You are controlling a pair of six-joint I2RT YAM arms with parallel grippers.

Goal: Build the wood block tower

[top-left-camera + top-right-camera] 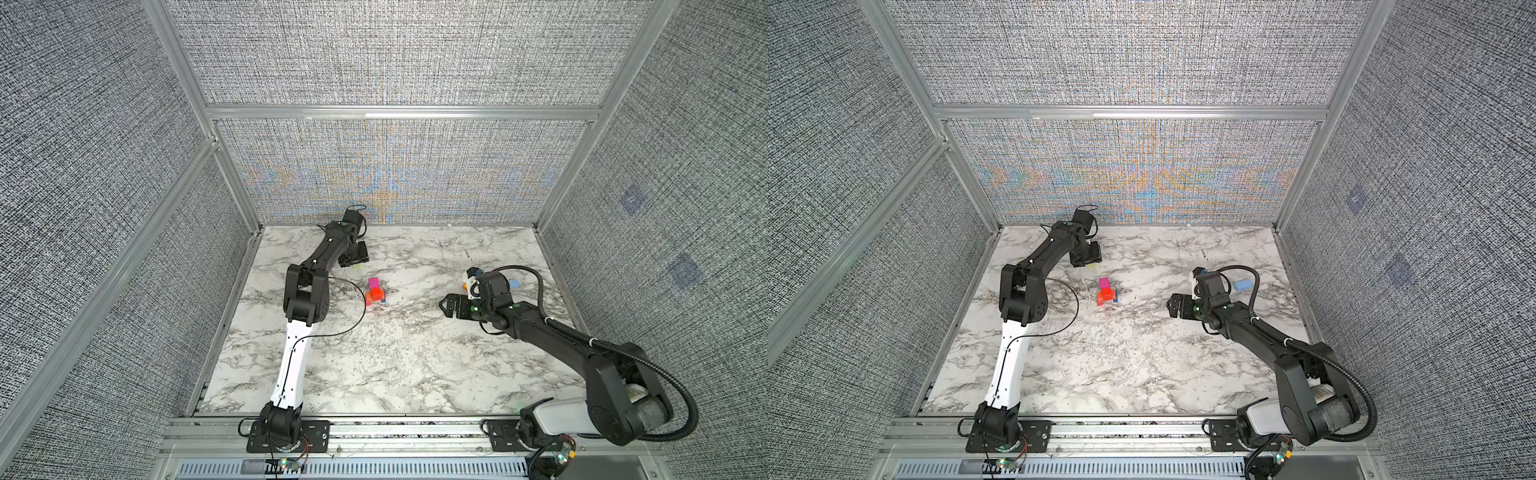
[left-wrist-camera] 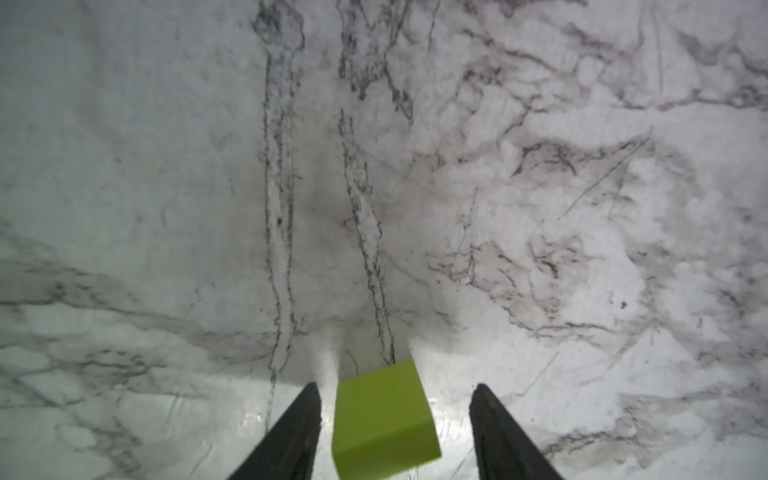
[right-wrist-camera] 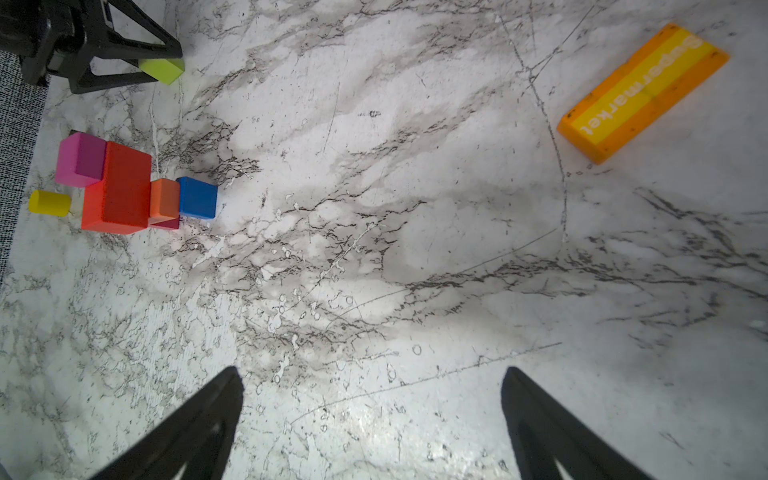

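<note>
My left gripper [image 2: 395, 386] stands open over the back of the table, with a lime block [image 2: 382, 419] between its fingers. The block lies a little closer to one finger than to the other. In both top views the lime block [image 1: 356, 268] [image 1: 1091, 265] peeks out under that gripper [image 1: 353, 259]. The tower [image 1: 376, 291] [image 1: 1106, 291] is a low cluster mid-table: a magenta block [image 3: 79, 160], a red block [image 3: 118, 191], an orange cube [image 3: 165, 199] and a blue cube [image 3: 198, 198], with a yellow cylinder [image 3: 50, 203] beside it. My right gripper [image 3: 370, 370] [image 1: 446, 305] is open and empty, to the right of the tower.
An orange and yellow brick [image 3: 642, 91] marked "Supermarket" lies flat near my right wrist. A light blue block [image 1: 514, 284] [image 1: 1241, 284] sits behind the right arm. Grey fabric walls with aluminium posts [image 1: 232, 178] close in the marble table [image 1: 395, 365] on three sides.
</note>
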